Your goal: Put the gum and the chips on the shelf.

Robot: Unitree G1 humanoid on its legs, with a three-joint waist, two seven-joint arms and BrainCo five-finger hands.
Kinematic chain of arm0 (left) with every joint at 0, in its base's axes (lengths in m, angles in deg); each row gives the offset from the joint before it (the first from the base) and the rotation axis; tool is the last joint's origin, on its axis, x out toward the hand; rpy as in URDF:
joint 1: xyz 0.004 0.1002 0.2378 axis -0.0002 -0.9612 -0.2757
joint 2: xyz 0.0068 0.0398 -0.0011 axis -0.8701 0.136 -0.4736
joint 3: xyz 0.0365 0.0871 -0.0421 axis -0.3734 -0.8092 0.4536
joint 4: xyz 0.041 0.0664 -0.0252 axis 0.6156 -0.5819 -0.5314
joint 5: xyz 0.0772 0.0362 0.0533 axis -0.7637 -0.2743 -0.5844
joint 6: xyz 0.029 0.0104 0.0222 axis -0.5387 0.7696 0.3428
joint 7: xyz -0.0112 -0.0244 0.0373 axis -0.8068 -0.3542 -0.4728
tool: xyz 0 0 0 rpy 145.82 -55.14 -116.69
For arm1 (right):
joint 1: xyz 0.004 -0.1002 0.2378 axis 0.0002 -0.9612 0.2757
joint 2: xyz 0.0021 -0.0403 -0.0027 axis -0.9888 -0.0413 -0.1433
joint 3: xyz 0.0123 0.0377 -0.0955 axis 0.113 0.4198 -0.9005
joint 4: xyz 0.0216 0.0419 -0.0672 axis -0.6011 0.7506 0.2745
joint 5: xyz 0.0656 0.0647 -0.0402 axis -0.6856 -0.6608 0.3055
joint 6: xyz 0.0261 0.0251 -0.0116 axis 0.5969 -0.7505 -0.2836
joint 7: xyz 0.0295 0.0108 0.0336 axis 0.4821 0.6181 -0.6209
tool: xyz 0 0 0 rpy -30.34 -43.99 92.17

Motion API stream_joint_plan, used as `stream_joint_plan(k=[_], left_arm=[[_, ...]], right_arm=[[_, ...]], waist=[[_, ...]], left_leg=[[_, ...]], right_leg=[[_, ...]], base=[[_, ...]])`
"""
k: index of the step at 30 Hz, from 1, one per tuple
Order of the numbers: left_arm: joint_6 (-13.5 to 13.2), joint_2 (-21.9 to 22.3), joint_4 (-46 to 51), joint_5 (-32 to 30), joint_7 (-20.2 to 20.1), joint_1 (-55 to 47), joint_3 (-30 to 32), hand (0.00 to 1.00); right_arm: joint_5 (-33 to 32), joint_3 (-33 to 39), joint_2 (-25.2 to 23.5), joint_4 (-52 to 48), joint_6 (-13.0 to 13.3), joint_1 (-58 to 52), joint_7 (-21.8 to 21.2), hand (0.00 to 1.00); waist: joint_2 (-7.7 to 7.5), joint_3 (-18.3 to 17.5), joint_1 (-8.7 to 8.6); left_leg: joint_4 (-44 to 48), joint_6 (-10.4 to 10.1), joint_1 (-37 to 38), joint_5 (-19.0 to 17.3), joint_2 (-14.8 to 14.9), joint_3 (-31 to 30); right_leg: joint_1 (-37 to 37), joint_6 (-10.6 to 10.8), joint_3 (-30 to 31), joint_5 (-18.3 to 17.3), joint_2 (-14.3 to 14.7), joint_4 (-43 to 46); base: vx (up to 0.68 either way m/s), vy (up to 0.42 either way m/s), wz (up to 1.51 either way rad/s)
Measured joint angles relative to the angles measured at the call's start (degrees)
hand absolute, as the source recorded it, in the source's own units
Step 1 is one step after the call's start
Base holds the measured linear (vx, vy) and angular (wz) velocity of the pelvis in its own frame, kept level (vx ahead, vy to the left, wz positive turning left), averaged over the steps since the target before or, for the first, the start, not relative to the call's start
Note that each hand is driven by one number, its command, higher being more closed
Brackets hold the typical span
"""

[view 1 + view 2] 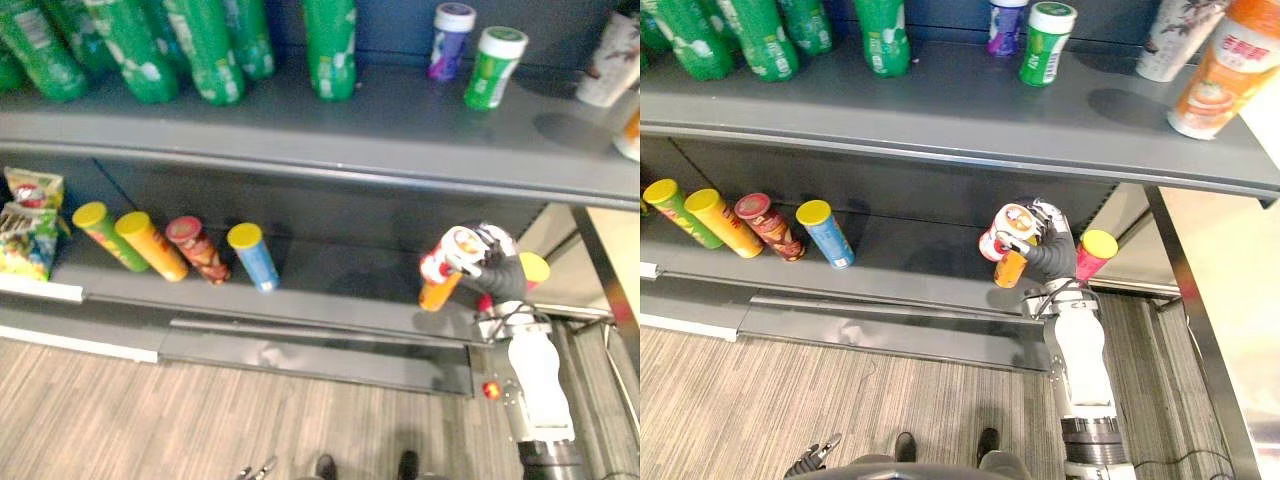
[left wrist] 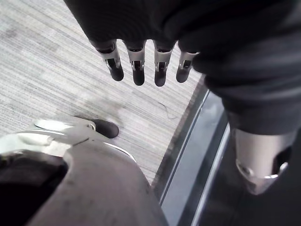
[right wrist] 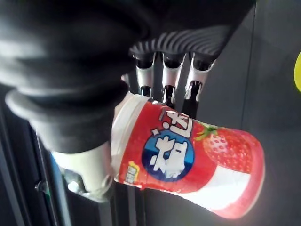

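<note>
Right hand (image 1: 1048, 250): fingers wrapped round a gum bottle (image 3: 188, 155), gripped near its white lid, bottle roughly upright in the grasp. Held over the lower shelf (image 1: 910, 265), right against the top end of an orange chips can (image 1: 1010, 272); cannot tell if they touch. A pink can (image 1: 1095, 250) with a yellow lid sits just beside the wrist.

Left hand (image 2: 138, 66): fingers straight and slack, holding nothing, hanging over the floor (image 2: 56, 70).

Step in hand, as I judge it: placing the gum.
- Keep the bottle upright when letting go, or it will roll.
- Keep clear of the orange can and the pink one.
- Two other gum bottles, purple (image 1: 1006, 25) and green (image 1: 1045, 42), stand on the upper shelf (image 1: 940, 110); that may be the better spot.

Label: red, strawberry picture, blue roundel with white characters; not read off.
</note>
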Motion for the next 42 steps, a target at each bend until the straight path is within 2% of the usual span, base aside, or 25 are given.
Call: stream_joint_plan(k=[8,20,23,34,42], left_arm=[[-0.02,-0.16,-0.56,-1.88,0.00,0.48,-0.55,0.00],[-0.01,-1.28,-3.11,-2.13,0.06,1.43,-1.14,0.00],[-0.02,-1.38,-4.08,-2.48,0.28,1.63,-1.27,0.00],[0.16,-1.73,-4.98,-2.44,0.91,1.98,-1.70,0.00],[0.89,-1.95,-4.96,-2.43,0.95,1.98,-2.00,0.00]], right_arm=[[-0.16,-5.60,0.99,-0.04,-0.25,-0.67,-4.96,1.00],[-10.20,-16.10,4.07,-5.93,-1.25,-0.67,-11.07,1.00],[-11.93,-19.25,5.87,-6.89,-2.38,0.32,-11.69,1.00],[-16.54,-23.12,8.10,-7.63,-2.46,12.76,-10.90,1.00],[-18.15,-22.81,14.63,-7.35,-2.57,21.98,-9.10,1.00]], waist=[[-0.39,-0.44,0.03],[-1.43,-1.38,-0.12],[-1.63,-2.16,0.03],[-2.00,-3.15,0.18],[-2.19,-3.42,0.19]], left_leg=[[-0.09,-0.06,0.63,-0.02,0.07,0.87],[0.03,-0.67,1.58,-0.49,0.22,3.26],[0.02,-0.60,1.56,-0.45,0.28,3.26],[0.15,-0.41,1.63,-0.31,0.92,3.20],[0.10,-0.49,1.66,-0.19,1.46,3.39]], right_leg=[[-0.07,0.08,0.87,0.05,0.10,0.11],[-0.17,0.10,2.83,0.24,0.36,0.27],[-0.10,-0.08,2.87,0.37,0.52,-0.01],[0.64,-0.81,2.84,1.22,1.24,-1.13],[0.83,-1.17,3.05,1.54,1.92,-1.66]], base=[[0.01,0.000,-0.05],[-0.01,-0.002,-0.08],[0.00,0.000,0.00],[0.00,0.000,0.00],[0.00,-0.002,0.00]])
